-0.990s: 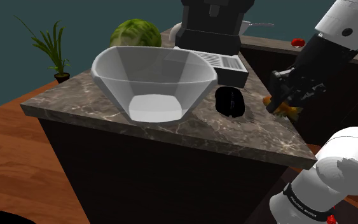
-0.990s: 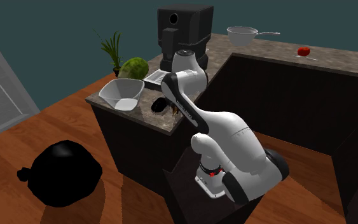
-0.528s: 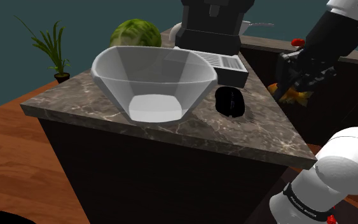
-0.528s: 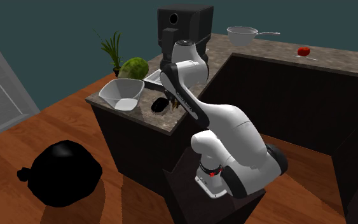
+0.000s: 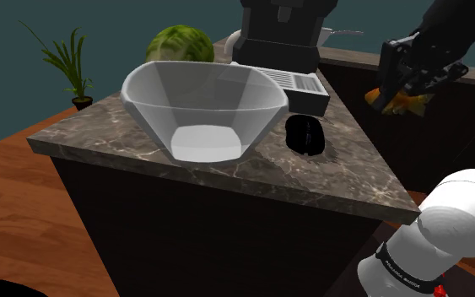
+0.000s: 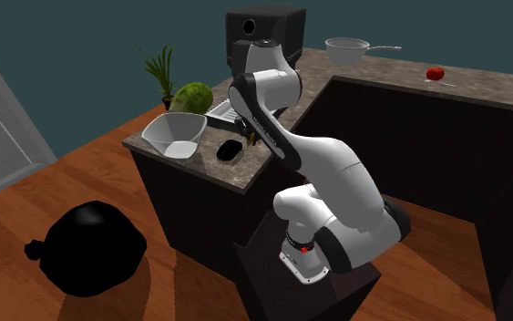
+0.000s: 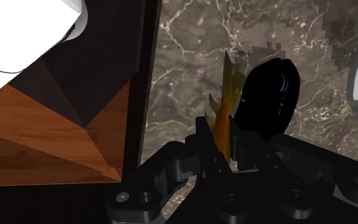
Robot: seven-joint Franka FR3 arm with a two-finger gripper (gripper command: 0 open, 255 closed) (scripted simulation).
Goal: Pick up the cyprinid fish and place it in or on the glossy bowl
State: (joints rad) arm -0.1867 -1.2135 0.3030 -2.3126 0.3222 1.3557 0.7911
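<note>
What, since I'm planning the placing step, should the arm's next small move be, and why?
Probably carry the fish toward the shoulder view's left, until it is over the bowl. The fingers clasp the orange fish in the air, well aside of the bowl, with the black object lying between them.

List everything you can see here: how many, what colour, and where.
bowl: 1, glossy translucent white, on the marble counter
fish: 1, orange, in the air between the fingers
leafy vegetable: 1, green, behind the bowl
coffee machine: 1, black, back of the counter
glossy object: 1, black, on the counter beside the bowl
potted plant: 1, green, beyond the counter
handled pan: 1, white, far counter
small item: 1, red, far counter
bag-like shape: 1, black, on the wood floor
arm: 1, white, beside the counter
fingers: 2, black, shut on the fish
</note>
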